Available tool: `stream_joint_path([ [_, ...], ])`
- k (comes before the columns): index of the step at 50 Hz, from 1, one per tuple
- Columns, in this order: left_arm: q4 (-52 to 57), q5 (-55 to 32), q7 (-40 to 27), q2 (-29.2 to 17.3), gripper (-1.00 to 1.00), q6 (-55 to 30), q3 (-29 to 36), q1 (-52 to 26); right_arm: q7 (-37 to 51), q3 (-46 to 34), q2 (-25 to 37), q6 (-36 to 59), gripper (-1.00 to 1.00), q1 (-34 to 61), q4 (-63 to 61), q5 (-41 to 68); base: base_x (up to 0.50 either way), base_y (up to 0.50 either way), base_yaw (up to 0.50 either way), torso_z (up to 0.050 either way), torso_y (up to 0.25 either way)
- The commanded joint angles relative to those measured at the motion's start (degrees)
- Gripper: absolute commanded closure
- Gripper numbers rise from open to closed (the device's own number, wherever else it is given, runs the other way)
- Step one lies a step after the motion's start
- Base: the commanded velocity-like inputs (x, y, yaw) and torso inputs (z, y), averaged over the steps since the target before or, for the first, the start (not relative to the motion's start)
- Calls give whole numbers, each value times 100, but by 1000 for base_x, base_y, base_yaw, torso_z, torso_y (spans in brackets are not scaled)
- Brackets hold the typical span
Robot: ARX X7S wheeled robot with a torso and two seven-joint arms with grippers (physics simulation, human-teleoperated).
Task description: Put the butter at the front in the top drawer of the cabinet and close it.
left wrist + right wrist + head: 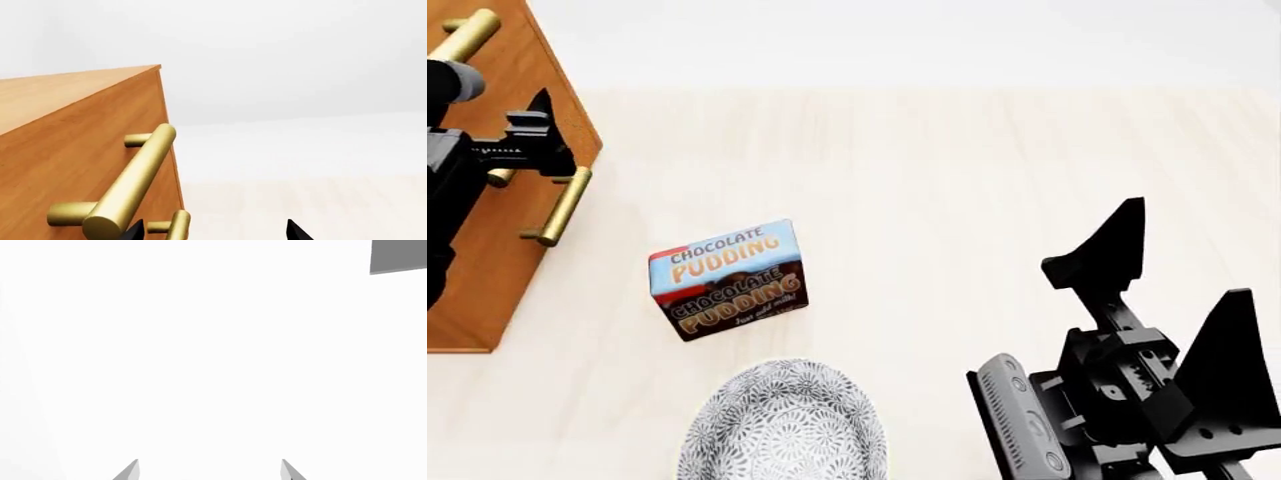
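In the head view, nearest the camera at about 6 o'clock, a grey patterned bowl [783,425] sits on the pale wooden surface [961,180], cut off by the lower edge. At about 4 o'clock the right hand [1181,275] points up and away with its two dark fingers spread wide and nothing between them; the right wrist view shows the same two fingertips [130,471] apart against blank white.

Just beyond the bowl, toward 11 o'clock from it and apart from it, stands the Chocolate Pudding box [729,279], upright, its lettered face toward the camera and its long axis running roughly 9 to 3 o'clock with a slight tilt.

Farther off, at 9 to 10 o'clock, is the cabinet [494,230], orange-brown, with its front face turned toward the open surface. Two brass bar handles show on that face: the nearer handle [558,207] and the farther handle [461,38] near the top corner; both bars run roughly 7 to 1 o'clock. Which belongs to the top drawer I cannot tell from this view, and both drawers look flush with the front.

The left hand [534,145] sits at the cabinet front between the two handles. In the left wrist view its fingertips [135,231] are parted, one just beside a large brass bar [133,182], not clamped on it.

The butter is not visible in any view.
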Motion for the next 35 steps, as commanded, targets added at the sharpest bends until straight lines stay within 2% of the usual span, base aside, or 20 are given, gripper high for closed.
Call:
stream_joint_path([
  [1, -491, -98, -273, -68, -100, -35, -15, 84, 33, 34, -3, -39, -100, -18, 25, 21, 0, 3, 3, 0, 0],
  [35, -215, -134, -139, -3, -100, -40, 43, 315, 97, 151, -16, -94, -100, -93, 28, 56, 5, 3, 1, 0, -4],
])
